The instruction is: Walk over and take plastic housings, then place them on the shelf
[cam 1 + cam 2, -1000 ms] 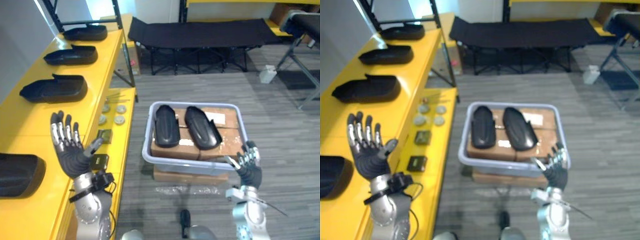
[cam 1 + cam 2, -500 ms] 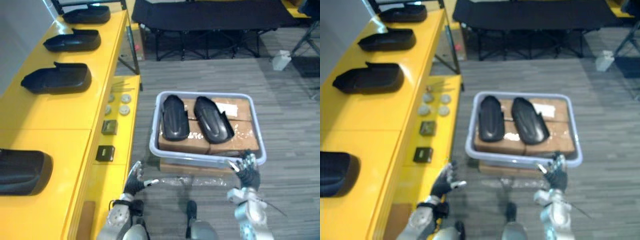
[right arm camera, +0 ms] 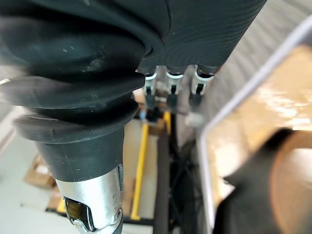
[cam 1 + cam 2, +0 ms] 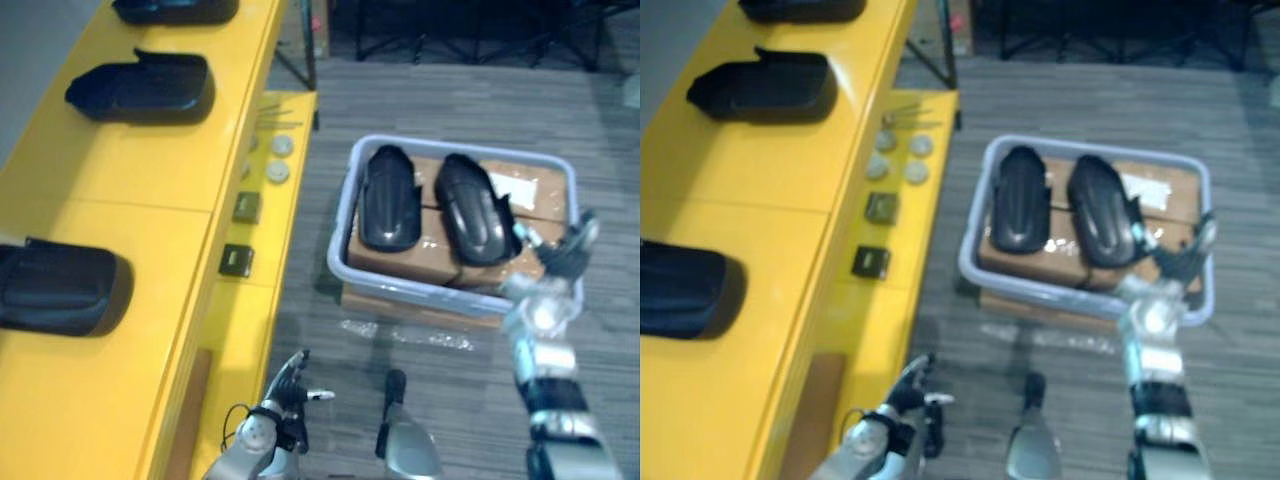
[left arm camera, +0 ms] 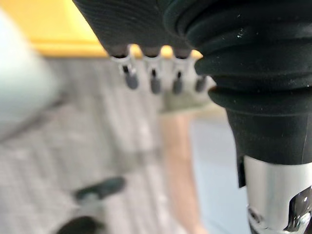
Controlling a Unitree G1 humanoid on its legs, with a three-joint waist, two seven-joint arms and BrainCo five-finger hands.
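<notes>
Two housings (image 4: 388,198) (image 4: 472,208) lie side by side in the tub (image 4: 345,272). I see my right hand (image 4: 563,255) at the tub's near right corner, fingers straight and empty. My left hand (image 4: 288,385) hangs nearer me, left of the tub, fingers loose and holding nothing. The shelf (image 4: 150,190) to the tub's left carries more housings (image 4: 140,88).
</notes>
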